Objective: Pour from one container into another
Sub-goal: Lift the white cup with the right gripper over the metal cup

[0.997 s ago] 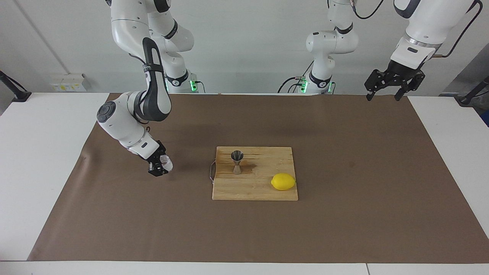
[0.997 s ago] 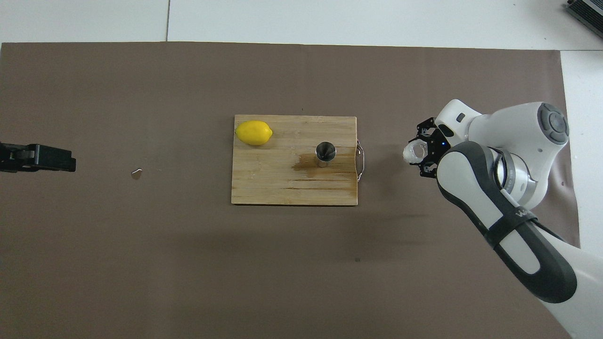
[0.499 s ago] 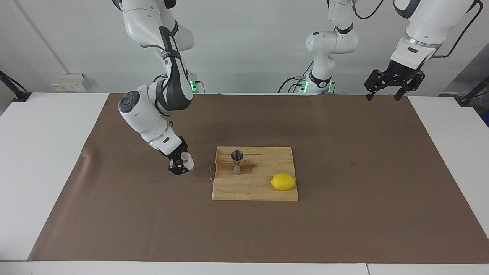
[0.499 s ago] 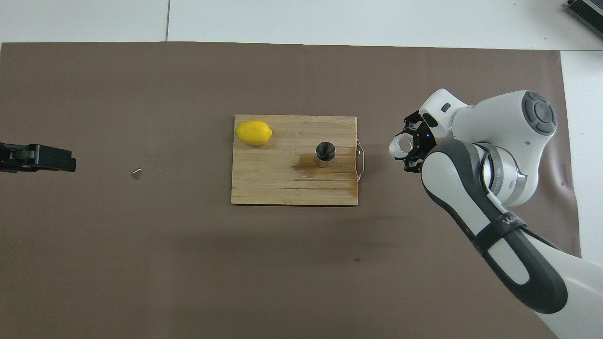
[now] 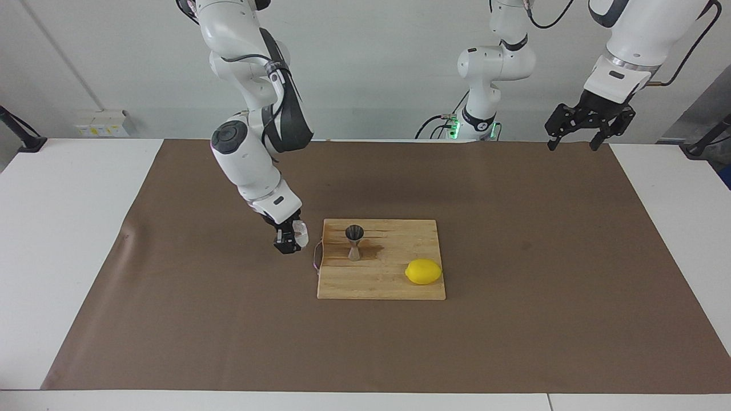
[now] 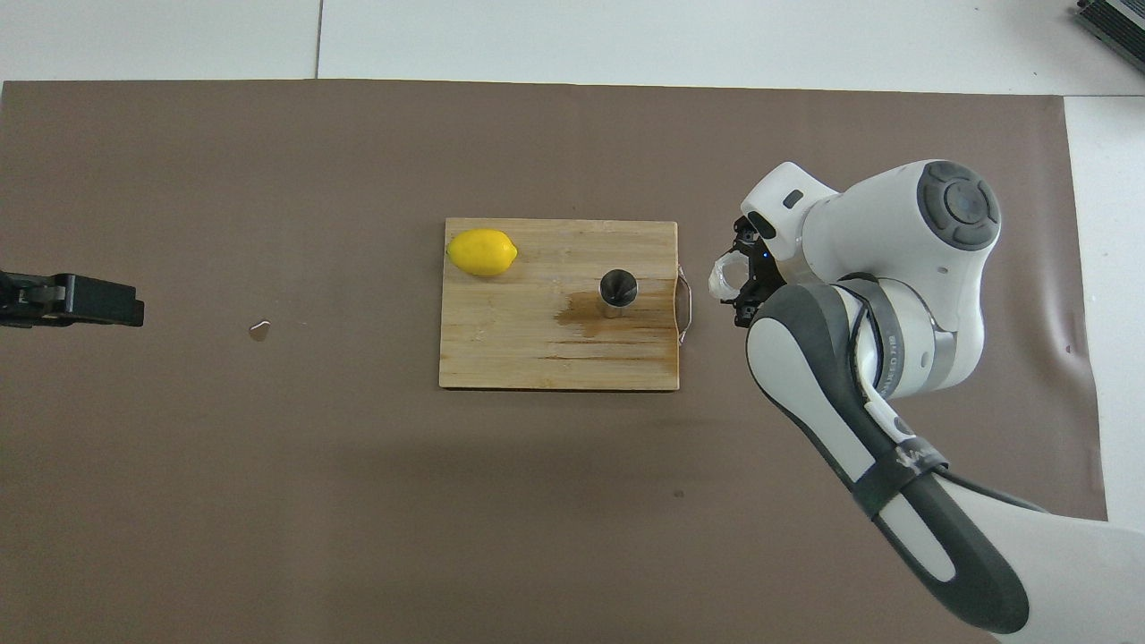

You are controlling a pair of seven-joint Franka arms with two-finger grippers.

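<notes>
Right claw (image 5: 290, 240), clamped on the clear cup (image 5: 299, 233), had carried it up beside the board (image 5: 394, 285), nearing the jigger (image 5: 354, 242) for pouring; left claw (image 5: 577, 134) waited, fingers apart.

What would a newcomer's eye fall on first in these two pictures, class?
First, the yellow lemon on the wooden cutting board mid-table, with the steel jigger upright on the same board nearer the right arm's end. Next, the right gripper, holding a clear cup above the brown mat beside the board's handle. The left gripper waits, open, over its own end.
</notes>
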